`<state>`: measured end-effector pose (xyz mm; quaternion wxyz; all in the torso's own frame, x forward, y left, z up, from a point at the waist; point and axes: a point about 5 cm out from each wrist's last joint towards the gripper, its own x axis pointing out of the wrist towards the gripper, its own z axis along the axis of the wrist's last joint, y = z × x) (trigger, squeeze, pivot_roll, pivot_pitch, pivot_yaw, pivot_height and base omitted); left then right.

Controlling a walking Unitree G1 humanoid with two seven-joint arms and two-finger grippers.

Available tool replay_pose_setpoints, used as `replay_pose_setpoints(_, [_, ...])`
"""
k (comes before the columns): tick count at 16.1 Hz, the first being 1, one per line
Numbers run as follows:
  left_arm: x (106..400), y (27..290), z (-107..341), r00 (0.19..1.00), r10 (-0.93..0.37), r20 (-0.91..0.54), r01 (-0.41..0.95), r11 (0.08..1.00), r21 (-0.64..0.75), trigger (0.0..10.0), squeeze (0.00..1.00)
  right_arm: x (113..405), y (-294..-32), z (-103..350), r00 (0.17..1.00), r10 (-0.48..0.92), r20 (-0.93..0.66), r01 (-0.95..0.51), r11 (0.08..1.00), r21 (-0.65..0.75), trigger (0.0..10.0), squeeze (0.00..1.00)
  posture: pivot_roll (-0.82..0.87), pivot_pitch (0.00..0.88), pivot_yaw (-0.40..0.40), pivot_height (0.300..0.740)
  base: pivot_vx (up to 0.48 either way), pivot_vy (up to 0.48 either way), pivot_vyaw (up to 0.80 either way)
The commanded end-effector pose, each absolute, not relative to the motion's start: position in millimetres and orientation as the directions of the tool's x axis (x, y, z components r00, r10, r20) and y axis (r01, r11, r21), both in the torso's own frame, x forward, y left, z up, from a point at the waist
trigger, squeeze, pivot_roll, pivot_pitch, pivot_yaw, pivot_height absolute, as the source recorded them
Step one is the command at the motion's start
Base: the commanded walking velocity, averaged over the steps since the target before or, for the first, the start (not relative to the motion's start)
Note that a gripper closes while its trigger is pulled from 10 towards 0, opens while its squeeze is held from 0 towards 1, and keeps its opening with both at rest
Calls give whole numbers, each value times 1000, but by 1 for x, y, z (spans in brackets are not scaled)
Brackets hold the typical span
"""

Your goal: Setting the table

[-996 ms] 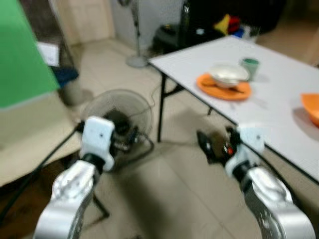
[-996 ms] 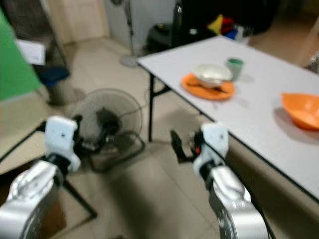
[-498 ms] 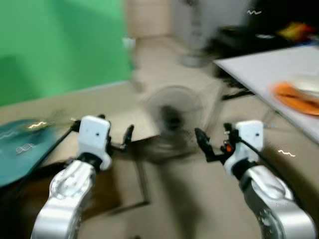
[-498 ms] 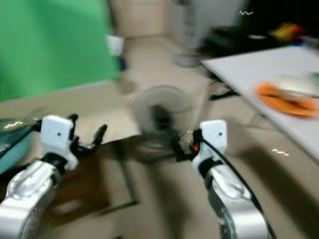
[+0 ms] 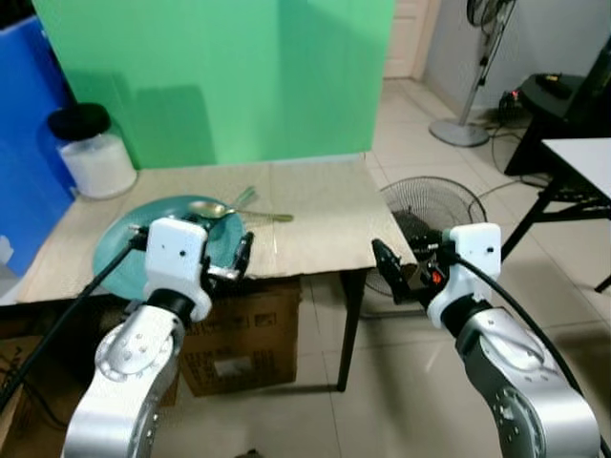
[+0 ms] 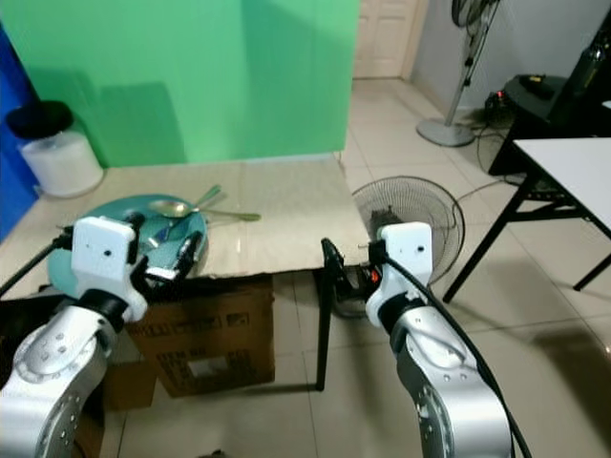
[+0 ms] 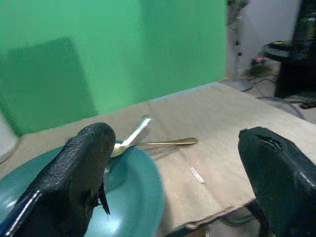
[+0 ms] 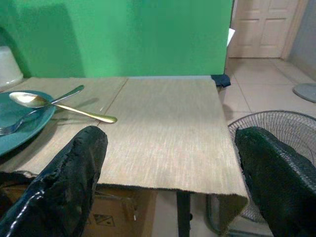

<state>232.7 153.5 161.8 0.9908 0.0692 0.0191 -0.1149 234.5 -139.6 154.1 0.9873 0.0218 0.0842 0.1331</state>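
Note:
A teal plate [image 5: 116, 250] lies on a low table covered with a beige mat [image 5: 315, 215]. A gold spoon [image 5: 225, 211] rests with its bowl on the plate's rim and its handle out on the mat. A silver fork [image 5: 241, 197] lies across the same rim. My left gripper [image 7: 175, 173] is open, held over the plate's near edge. My right gripper [image 8: 168, 182] is open too, off the table's right front corner, with nothing between its fingers.
A white jar with a black lid [image 5: 91, 153] stands at the table's back left, before a green screen [image 5: 220, 76]. A cardboard box [image 5: 239, 334] sits under the table. A floor fan [image 5: 430, 205], a standing fan [image 5: 473, 86] and a white table's corner [image 5: 582, 157] are to the right.
The camera has swung left, away from the white table with the orange plate, onto the low table with the teal plate. The blur is gone. Both arms keep their posture.

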Motion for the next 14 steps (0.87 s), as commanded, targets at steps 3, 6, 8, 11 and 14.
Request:
replay_pose_setpoints(3, [236, 153, 167, 973, -230, -29, 231, 964, 134, 10000, 0, 240, -141, 156, 951, 269, -150, -262, 963, 64, 10000, 0, 152, 0, 31, 740, 0, 0, 0])
replay_pose_setpoints(6, [236, 152, 167, 971, -238, -28, 240, 963, 126, 10000, 0, 241, -139, 156, 946, 288, -148, -282, 958, 62, 10000, 447, 153, 0, 33, 740, 270, 0, 415])
replay_pose_setpoints(8, [235, 152, 168, 969, -244, -28, 246, 961, 125, 10000, 0, 242, -138, 157, 943, 298, -147, -293, 954, 55, 10000, 616, 154, 0, 32, 740, 272, 0, 800])
replay_pose_setpoints(11, [235, 152, 168, 969, -244, -27, 246, 961, 124, 10000, 0, 244, -137, 158, 941, 306, -144, -301, 952, 50, 10000, 620, 156, 0, 29, 740, 273, 0, 800])
replay_pose_setpoints(14, [233, 151, 168, 969, -245, -28, 246, 962, 122, 10000, 0, 246, -136, 158, 937, 320, -142, -316, 947, 47, 10000, 612, 167, 0, 17, 740, 276, 0, 800])
